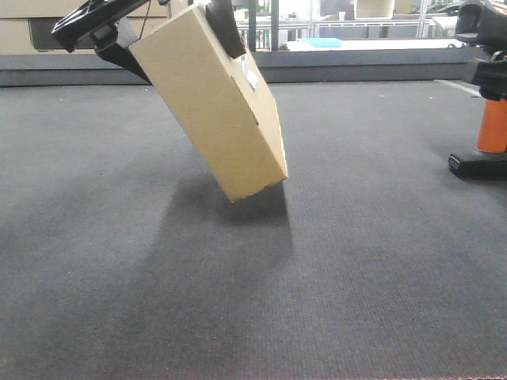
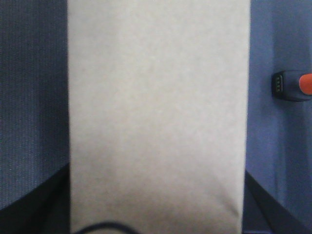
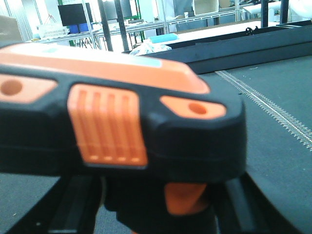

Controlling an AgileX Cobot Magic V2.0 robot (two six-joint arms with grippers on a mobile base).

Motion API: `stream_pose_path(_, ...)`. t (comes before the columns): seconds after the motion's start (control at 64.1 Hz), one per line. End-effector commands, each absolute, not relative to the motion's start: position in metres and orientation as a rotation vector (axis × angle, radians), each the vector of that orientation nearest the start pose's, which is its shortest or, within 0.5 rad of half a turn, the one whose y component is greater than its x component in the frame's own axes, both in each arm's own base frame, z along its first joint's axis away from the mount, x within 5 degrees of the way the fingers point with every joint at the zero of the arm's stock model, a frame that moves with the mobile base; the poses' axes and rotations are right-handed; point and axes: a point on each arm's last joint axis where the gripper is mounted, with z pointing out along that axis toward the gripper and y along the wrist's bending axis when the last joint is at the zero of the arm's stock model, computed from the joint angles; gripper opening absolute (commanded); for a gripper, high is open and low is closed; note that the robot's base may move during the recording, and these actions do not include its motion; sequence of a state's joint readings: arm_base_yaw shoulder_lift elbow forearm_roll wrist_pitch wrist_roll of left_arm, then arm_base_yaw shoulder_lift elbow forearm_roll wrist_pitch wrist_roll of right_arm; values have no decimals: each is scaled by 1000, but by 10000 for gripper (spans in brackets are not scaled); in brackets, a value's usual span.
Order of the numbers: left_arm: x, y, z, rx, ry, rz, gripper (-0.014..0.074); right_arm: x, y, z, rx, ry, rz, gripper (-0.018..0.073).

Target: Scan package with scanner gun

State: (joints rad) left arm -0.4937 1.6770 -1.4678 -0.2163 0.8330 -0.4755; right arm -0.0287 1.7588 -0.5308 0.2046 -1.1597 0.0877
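Package (image 1: 214, 103) hangs tilted, clamped in left claw (image 1: 170, 32), apparently so its label (image 1: 252, 77) faces the scanner (image 1: 491, 119). Right claw (image 3: 161, 209) flanks the handle; can't tell whether it grips.

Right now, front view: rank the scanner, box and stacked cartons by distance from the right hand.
1. Scanner, far right, its handle between the right hand's fingers.
2. Box, left of centre, tilted in the left hand.
3. Stacked cartons, top-left background, beyond the mat's edge.
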Motion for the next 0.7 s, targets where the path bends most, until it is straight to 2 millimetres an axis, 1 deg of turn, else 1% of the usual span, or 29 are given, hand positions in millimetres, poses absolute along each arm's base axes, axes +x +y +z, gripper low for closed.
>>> stream_pose_path(0.0,322,-190,320,-100,2601,-636,-111,305,-26,183,283,1461,-31,-169)
stream_pose_path(0.281,322,-190,321,-100,2596,-639,-111,305,-26,183,283,1461,-31,-169)
stream_pose_path(0.312,322,-190,321,-100,2596,-639,-111,305,-26,183,283,1461,-31,-153)
stream_pose_path(0.374,322,-190,321,-100,2596,-639,-111,305,-26,183,283,1461,-31,-71)
stream_pose_path(0.515,322,-190,321,-100,2596,-639,-111,305,-26,183,283,1461,-31,216)
stream_pose_path(0.562,322,-190,321,-100,2596,-639,-111,305,-26,183,283,1461,-31,295)
stream_pose_path(0.64,322,-190,321,-100,2596,-639,-111,305,-26,183,283,1461,-31,374)
stream_pose_path(0.686,322,-190,321,-100,2596,-639,-111,305,-26,183,287,1460,-33,398)
